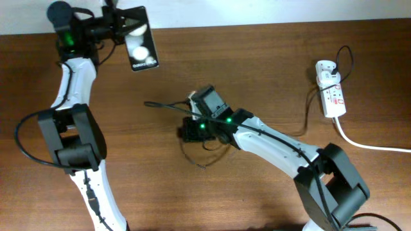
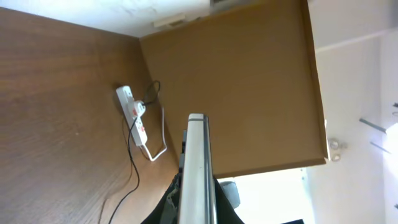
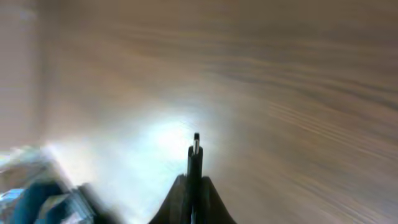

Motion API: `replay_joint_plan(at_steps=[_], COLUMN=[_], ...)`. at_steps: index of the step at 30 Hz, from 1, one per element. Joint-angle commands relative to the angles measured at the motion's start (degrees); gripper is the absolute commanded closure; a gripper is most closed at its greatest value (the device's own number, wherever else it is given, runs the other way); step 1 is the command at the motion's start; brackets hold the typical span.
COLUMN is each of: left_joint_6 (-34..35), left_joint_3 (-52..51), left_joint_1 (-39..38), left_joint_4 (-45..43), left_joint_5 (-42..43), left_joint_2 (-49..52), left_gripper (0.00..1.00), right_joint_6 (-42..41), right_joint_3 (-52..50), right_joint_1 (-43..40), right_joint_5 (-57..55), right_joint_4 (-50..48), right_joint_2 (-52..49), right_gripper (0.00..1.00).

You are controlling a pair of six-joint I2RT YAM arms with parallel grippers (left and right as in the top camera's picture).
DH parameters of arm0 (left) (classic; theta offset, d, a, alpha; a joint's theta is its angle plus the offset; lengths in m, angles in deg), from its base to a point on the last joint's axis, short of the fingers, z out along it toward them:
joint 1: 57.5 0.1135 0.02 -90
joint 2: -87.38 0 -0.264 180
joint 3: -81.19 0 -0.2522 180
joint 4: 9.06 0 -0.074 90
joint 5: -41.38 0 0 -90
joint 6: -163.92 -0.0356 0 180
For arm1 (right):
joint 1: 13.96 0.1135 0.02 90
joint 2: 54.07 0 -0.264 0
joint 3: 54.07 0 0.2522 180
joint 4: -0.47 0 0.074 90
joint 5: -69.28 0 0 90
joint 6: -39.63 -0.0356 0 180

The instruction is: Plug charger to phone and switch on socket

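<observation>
L side first: left gripper (image 1: 121,27) is clamped on the phone (image 1: 140,40), holding it up off the table (image 1: 257,51) at the far-left corner, screen facing the overhead cam w/ two white round spots showing. On the left wrist cam the phone comes edge-on, a thin pale strip running straight up from between the dark fingers (image 2: 163,211). Over to centre: right gripper (image 3: 194,180) is closed tight on the charger (image 1: 168,106), pinching it just behind the plug tip (image 3: 196,144), which pokes out past the fingertips. That wrist pic is blurry, so no more detail on the tip. In the overhead view a loop of the arm's own black wire sticks out in the air left of the gripper, and a loop of the cable shows below it. Phone and plug tip are well apart: phone far-left, tip mid-table. R side: socket (image 1: 332,91) lies flat near the right edge, white adapter (image 1: 325,69) seated at its far end, thin black lead curling off it, thick white cord (image 1: 369,145) running off to the right. Red marks show on the strip; switch position, can't tell at this res.
</observation>
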Motion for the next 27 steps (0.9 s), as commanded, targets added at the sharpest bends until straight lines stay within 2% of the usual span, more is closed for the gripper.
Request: replay_joint_plan(at_steps=[1, 4, 7, 9, 13, 16, 22, 27], left_joint_6=[0.9, 1.2, 3.8, 8.7, 22.4, 27.2, 27.2, 27.2], left_joint_3=[0.7, 0.7, 0.7, 0.7, 0.7, 0.7, 0.7, 0.7], left_joint_1=[1.0, 0.9, 0.9, 0.9, 0.7, -0.7, -4.0, -4.1], left_joint_4=[-0.3, -0.3, -2.6, -10.3, -26.2, -26.6, -23.9, -23.9], left_joint_5=[0.0, -0.6, -1.6, -2.7, -7.9, -8.3, -6.9, -5.4], left_joint_2=[0.4, 0.4, 0.4, 0.4, 0.4, 0.4, 0.4, 0.4], left_gripper=[1.00, 1.00, 1.00, 1.00, 1.00, 1.00, 1.00, 1.00], right_joint_6=[2.7, 2.6, -2.2, -4.7, -15.5, -18.2, -16.7, -18.4], right_joint_3=[0.7, 0.7, 0.7, 0.7, 0.7, 0.7, 0.7, 0.7], right_joint_1=[-0.7, -3.2, -5.9, -7.3, -9.2, -9.6, -9.8, -12.2], right_joint_5=[20.9, 36.5, 41.0, 40.9, 38.4, 34.6, 30.5, 27.8], right_joint_4=[-7.0, -17.1, -23.3, -27.8, -40.1, -44.2, -50.1, -50.0], right_joint_2=[1.7, 1.7, 1.7, 1.7, 1.7, 1.7, 1.7, 1.7], right_gripper=[0.96, 0.96, 0.96, 0.96, 0.96, 0.96, 0.96, 0.96])
